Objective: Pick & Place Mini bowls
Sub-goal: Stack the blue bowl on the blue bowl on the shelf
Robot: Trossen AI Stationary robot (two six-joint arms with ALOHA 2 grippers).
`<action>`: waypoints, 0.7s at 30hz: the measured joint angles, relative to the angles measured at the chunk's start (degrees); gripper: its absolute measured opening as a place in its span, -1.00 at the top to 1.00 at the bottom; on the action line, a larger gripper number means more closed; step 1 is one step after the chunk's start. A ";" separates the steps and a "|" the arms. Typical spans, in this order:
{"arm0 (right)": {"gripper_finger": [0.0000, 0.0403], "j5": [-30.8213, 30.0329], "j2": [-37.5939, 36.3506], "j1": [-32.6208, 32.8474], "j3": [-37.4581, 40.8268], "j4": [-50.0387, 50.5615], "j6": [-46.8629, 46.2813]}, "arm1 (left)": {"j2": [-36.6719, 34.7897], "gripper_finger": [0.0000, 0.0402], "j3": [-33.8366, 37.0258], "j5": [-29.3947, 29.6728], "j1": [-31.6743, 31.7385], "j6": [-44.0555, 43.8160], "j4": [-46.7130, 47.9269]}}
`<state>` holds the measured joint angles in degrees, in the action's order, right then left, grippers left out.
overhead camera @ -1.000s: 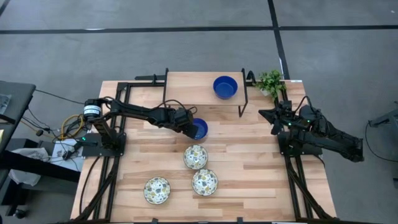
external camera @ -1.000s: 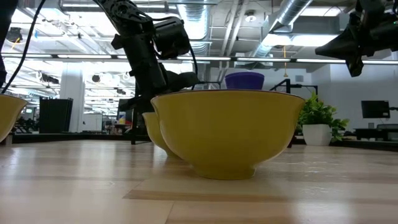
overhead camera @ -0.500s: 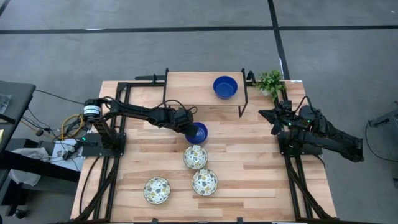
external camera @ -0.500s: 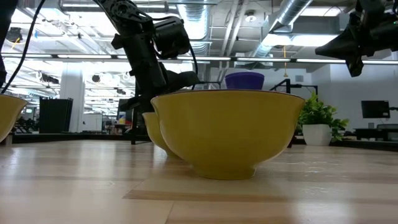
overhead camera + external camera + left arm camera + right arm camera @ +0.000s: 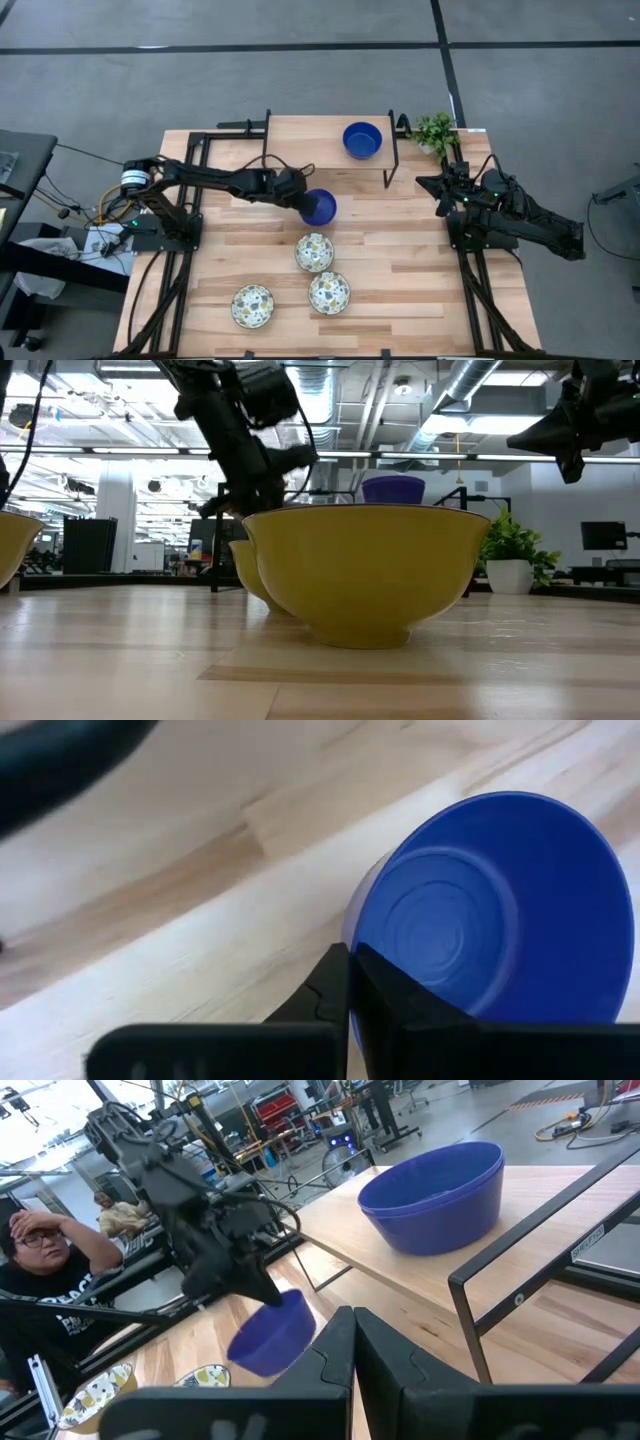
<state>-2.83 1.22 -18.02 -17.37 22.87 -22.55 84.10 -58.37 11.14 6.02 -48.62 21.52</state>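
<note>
My left gripper (image 5: 303, 203) is shut on a cobalt blue mini bowl (image 5: 320, 208) above the middle of the table; the bowl also shows in the left wrist view (image 5: 480, 910) and the right wrist view (image 5: 272, 1335). Two more blue bowls (image 5: 362, 139) sit stacked on a black wire rack at the far edge. Three white bowls with a green-yellow pattern (image 5: 314, 252), (image 5: 329, 292), (image 5: 252, 305) stand on their feet on the near half of the table. My right gripper (image 5: 442, 190) waits at the right edge, shut and empty. My left gripper pinches the blue bowl's rim (image 5: 352, 932) on the side nearest the arm, one finger (image 5: 385, 995) inside the bowl and one (image 5: 322, 995) outside. The fingers come from the table's left, slanting down. The bowl hangs tilted, clear of the table.
The black wire rack (image 5: 392, 160) stands at the far middle, a small green plant (image 5: 434, 130) at the far right corner. Black frames run along both side edges. A person (image 5: 45, 1250) sits beyond the table's left side. Bare wood lies right of the patterned bowls.
My left gripper has gone up with the blue bowl, having shut on its rim. The bowl has come off the table and now hangs tilted above it, at about the same place over the table.
</note>
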 joint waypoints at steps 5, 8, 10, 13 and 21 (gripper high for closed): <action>1.00 0.00 0.00 0.02 0.00 -0.26 -0.06 | -4.23 0.98 0.00 -0.94 -0.28 -0.11 -0.09; 1.00 0.00 0.02 0.02 0.00 -1.59 -4.00 | -6.39 0.98 0.00 -2.24 -0.98 -1.01 -0.09; 1.00 0.00 0.02 0.02 0.00 -2.26 -8.13 | -7.77 0.98 0.00 -2.39 -1.76 -1.23 -0.15; 1.00 -0.06 0.01 0.02 0.00 -2.44 -11.80 | -9.10 0.98 0.00 -2.38 -3.28 -1.49 -0.62; 1.00 0.43 0.00 0.00 0.00 -2.46 -19.33 | -9.67 0.98 0.00 -0.42 -7.60 -1.81 -7.20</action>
<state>-2.40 1.21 -18.02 -17.37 20.41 -41.87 74.43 -58.37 10.72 -1.58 -50.43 14.33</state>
